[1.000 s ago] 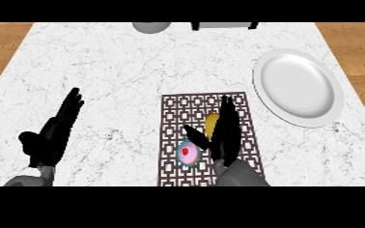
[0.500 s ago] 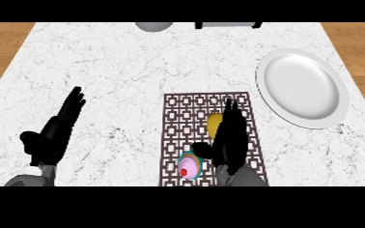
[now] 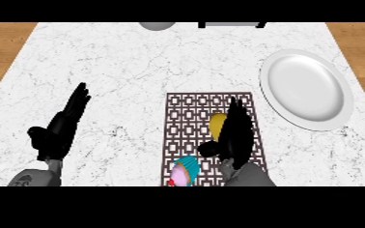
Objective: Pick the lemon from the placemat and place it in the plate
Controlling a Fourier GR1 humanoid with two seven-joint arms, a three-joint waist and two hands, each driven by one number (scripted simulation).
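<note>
Nearest the lower edge, a cupcake (image 3: 184,172) with a teal wrapper and pink top sits at the front of the placemat (image 3: 192,111), just beside the right forearm; over the last second it has slid toward the bottom of the view while the placemat and plate have stayed in about the same place, which reads as the cupcake being pushed rather than the head tilting. The right hand (image 3: 233,131) has shifted slightly to the right in that time and now lies right over the lemon (image 3: 217,122), whose yellow side shows only at the hand's left edge, still resting on the placemat. The fingers point straight up the mat and the thumb sticks out to the left below the fruit; they look extended rather than wrapped, so the hand is wide and holds nothing yet. That suggests the reach is nearly finished and closing round the lemon is the step in hand; the cupcake nearby could be nudged if the hand shifts back. On the left, the left hand (image 3: 63,125) rests open on the marble counter (image 3: 128,63), unchanged. Farther off to the right, the white plate (image 3: 306,88) waits apart from the mat's corner. A grey object (image 3: 157,25) sits at the far edge.
</note>
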